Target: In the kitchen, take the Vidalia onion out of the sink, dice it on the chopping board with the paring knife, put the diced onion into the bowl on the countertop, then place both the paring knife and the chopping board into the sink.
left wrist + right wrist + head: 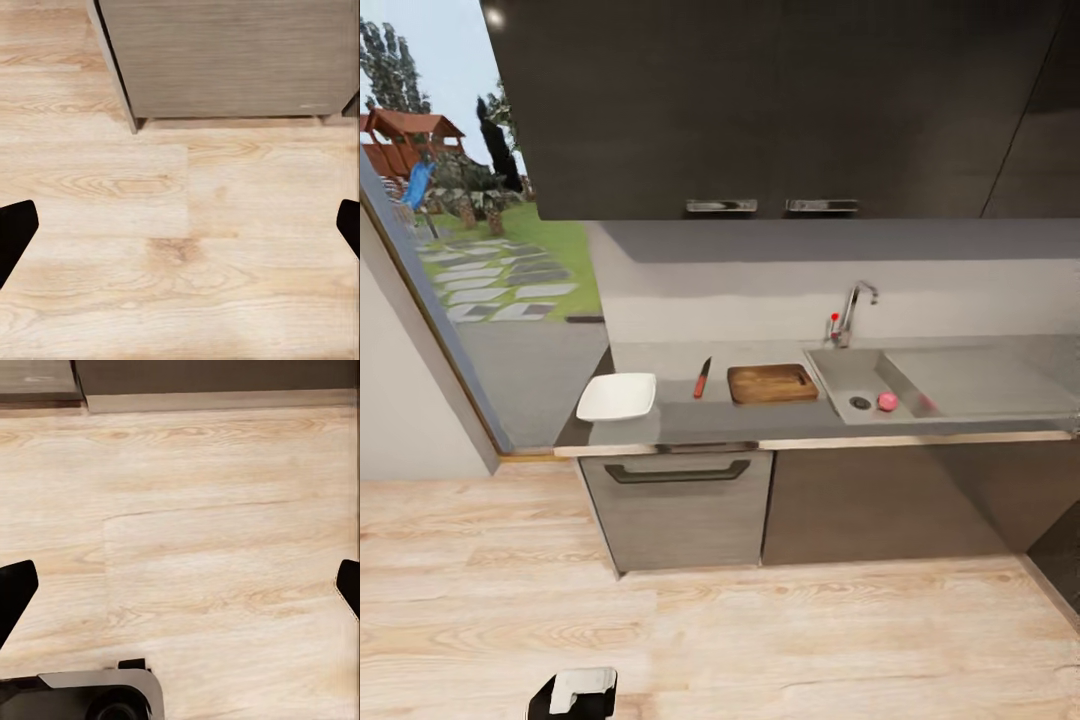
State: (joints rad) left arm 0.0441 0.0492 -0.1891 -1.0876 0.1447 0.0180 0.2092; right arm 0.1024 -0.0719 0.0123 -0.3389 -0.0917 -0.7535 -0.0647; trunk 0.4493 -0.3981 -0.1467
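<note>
The countertop (690, 420) bears the bowl (617, 397), paring knife (702, 379) and chopping board (772, 383).

Grey tabletop (690, 420), long slab with a thin edge, carries everything. White squarish bowl (617, 397) at its left end, upright, nothing visible inside. Paring knife (702, 379) lies flat between bowl and board, red handle toward the front edge, dark blade pointing back. Dark brown chopping board (772, 383) lies flat just left of the sink (840, 372), bare. Steel basin with round drain, drainboard to its right, chrome faucet behind. Whole pink-red Vidalia onion (887, 401) sits in basin beside the drain.
</note>
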